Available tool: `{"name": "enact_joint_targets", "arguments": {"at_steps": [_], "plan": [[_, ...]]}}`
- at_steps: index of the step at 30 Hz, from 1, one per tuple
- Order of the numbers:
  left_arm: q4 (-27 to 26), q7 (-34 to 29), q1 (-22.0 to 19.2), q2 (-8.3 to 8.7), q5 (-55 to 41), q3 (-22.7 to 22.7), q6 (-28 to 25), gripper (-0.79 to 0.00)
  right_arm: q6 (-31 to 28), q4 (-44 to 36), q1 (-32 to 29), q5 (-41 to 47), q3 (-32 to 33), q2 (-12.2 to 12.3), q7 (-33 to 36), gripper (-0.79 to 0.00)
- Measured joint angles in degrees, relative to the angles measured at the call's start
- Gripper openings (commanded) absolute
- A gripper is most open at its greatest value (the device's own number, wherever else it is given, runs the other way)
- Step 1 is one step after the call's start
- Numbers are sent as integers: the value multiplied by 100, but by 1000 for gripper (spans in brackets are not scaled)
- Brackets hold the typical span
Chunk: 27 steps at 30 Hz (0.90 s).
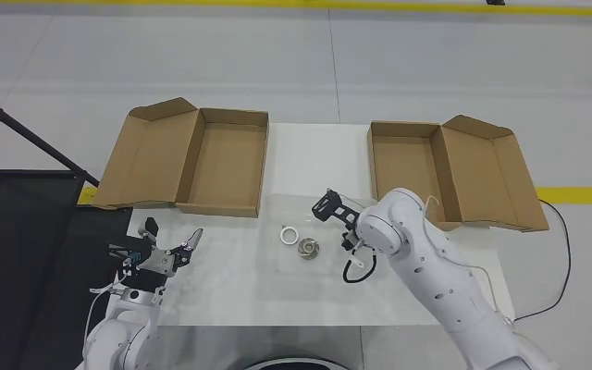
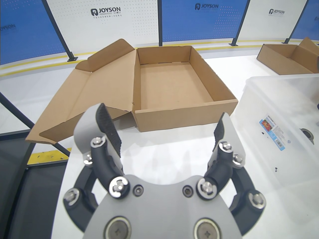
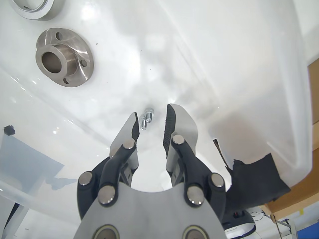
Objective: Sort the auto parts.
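While right gripper (image 3: 153, 112) sits spread inside clear bin (image 3: 274, 75), bolt (image 3: 147, 118) between its tips, left gripper (image 2: 162, 114) gapes wide over bare table (image 2: 174, 148) near its left edge.

Your left gripper (image 2: 162, 114) sits low at your left side, its fingers spread wide. Your right arm (image 1: 412, 236) bends in toward the middle, wrist apparently tipped steeply downward, and your right gripper (image 3: 152, 114) has its fingers parted by a narrow gap.
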Motion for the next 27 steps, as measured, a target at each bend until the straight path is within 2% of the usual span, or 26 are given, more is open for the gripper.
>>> {"name": "enact_joint_targets", "arguments": {"at_steps": [6, 10, 15, 22, 27], "plan": [[0, 0, 0, 0, 0, 0, 0, 0, -41, 190, 68, 88, -46, -20, -49, -533], [0, 0, 0, 0, 0, 0, 0, 0, -67, 273, 95, 128, -72, -30, -85, -690], [0, 0, 0, 0, 0, 0, 0, 0, -83, 340, 127, 166, -103, -40, -114, -785], [0, 0, 0, 0, 0, 0, 0, 0, 0, 92, 78, 112, 52, 0, -215, -785], [0, 0, 0, 0, 0, 0, 0, 0, 68, -562, -165, 104, 542, 121, -424, -785]]}}
